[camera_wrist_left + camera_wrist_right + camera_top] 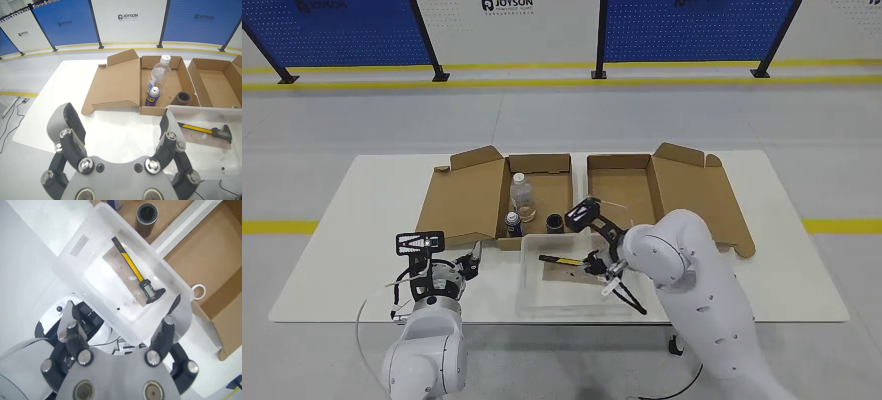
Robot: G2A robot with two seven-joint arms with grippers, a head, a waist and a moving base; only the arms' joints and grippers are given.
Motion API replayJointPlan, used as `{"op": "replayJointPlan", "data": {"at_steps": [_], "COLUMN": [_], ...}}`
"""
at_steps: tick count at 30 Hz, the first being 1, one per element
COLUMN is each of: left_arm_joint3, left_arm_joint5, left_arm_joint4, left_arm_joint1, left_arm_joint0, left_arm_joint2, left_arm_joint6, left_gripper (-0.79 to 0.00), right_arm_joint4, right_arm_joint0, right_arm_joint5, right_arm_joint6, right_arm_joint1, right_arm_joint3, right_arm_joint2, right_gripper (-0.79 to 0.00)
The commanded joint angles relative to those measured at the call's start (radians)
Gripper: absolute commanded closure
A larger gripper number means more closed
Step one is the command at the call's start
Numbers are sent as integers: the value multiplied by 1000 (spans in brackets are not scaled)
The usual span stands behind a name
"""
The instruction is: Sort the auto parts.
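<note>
Hovering above clear bin point(64, 264), your right gripper point(122, 301) has fingers spread wide, likely lined up for caliper point(132, 264) lying flat inside. Left gripper point(116, 109), also released, sits beside bin, out of way.

You see glossy white arm shells point(697, 275); the left gripper point(117, 113) has silver plates point(121, 181), black ribbed pads point(74, 121) and round screws point(86, 165).

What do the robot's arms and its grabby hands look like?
The right arm and left arm are smooth, round and white, with small dark dots on the right one. The left gripper and right gripper each have a silver-grey metal plate with shiny round screws, black links, and two curved silver jaws with a black ribbed lining.
</note>
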Motion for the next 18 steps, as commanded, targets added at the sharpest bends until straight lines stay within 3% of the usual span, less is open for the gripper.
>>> {"op": "replayJointPlan", "data": {"at_steps": [1,11,18], "left_arm_joint3": [0,0,0], "left_arm_joint5": [0,0,0], "left_arm_joint4": [0,0,0], "left_arm_joint1": [0,0,0], "left_arm_joint0": [0,0,0], "left_arm_joint2": [0,0,0], "left_arm_joint6": [0,0,0], "left_gripper": [-785,-785,-785], "right_arm_joint4": [0,-25,-38], "right_arm_joint0": [-6,70,160], "right_arm_joint5": [-10,25,30], "right_arm_joint6": [-1,-1,-10], "right_arm_joint1": [5,14,-6], "right_arm_joint3": [50,221,400], "right_arm_joint2": [-21,-127,-217], "right_gripper": [-785,-785,-785]}}
